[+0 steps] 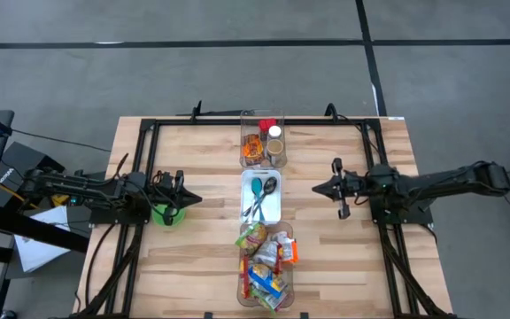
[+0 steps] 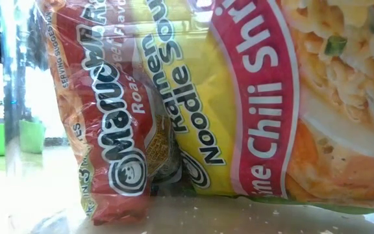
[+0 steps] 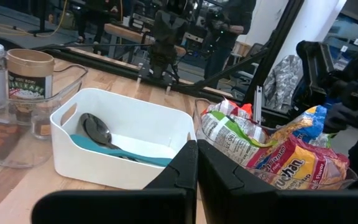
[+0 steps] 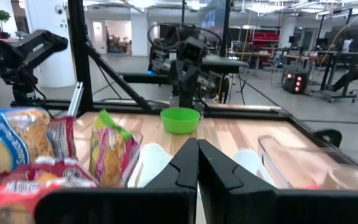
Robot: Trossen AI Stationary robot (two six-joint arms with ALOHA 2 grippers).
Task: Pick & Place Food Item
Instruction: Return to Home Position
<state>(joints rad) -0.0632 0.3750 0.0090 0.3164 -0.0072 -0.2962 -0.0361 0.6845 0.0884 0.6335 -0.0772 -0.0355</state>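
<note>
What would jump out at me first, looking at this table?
Bright ramen packets heap in the clear bin at the high view's bottom, filling the low view. Above it, a white bin holds spoons. The dark left arm and right arm flank the row, a green bowl beside the left.

Green bowl (image 1: 166, 217), wooden table (image 1: 202, 261), loose papers (image 1: 41, 250)

Ahead of the left gripper (image 1: 196, 200), open tabletop (image 1: 215, 177) runs clear until the white bin (image 1: 279, 209) walls it off, and a green bowl (image 1: 168, 217) crowds close by its side. The right gripper (image 1: 316, 189) has bare wood ahead, the same bin blocking beyond, and free room on both flanks.
</note>
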